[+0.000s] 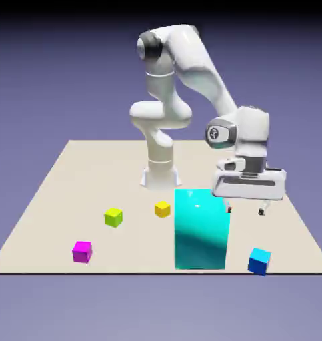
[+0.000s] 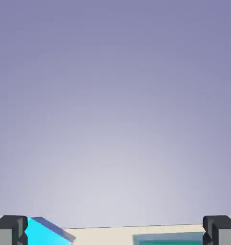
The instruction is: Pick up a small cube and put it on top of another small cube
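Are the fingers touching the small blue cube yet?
Apart. In the exterior view the gripper hangs open behind the big teal block, with bare table between its fingers and the small blue cube near the front edge.

The white arm (image 1: 190, 80) bends down toward four o'clock — its end effector (image 1: 246, 212) hangs low, jaws spread wide, empty.
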Motion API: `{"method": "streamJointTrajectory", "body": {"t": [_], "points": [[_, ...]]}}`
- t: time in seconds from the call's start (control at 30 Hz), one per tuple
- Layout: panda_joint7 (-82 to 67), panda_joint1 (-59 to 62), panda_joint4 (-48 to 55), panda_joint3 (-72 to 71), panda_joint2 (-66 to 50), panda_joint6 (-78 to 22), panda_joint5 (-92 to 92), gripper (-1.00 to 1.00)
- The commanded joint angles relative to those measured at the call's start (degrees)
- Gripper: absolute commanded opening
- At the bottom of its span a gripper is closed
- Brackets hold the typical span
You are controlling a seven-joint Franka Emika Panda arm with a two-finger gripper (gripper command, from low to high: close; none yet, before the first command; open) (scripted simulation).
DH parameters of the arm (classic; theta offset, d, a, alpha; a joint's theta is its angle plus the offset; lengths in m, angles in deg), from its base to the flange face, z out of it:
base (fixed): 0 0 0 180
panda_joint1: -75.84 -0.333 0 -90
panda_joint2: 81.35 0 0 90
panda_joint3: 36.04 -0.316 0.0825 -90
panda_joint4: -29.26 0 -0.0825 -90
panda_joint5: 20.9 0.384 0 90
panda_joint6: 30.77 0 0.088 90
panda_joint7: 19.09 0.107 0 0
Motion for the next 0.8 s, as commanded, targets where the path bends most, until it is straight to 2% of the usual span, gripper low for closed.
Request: {"method": "streamJointTrajectory", "body": {"t": [0.0,0.23,0.53,0.6,0.73,0.77], "points": [[2.50,0.32,1.44,-1.28,-1.95,-1.13,-1.47,0.00],[19.94,2.57,11.17,-10.08,-15.40,-8.87,-11.64,0.00],[42.34,6.65,7.22,-14.10,-23.42,-11.67,-21.22,0.00],[43.65,7.19,6.57,-15.27,-24.27,-11.11,-22.14,0.00],[47.15,2.72,10.45,-8.61,-32.13,-7.47,-29.06,0.00],[47.15,2.72,10.45,-8.61,-32.13,-7.46,-29.06,-1.00]]}}
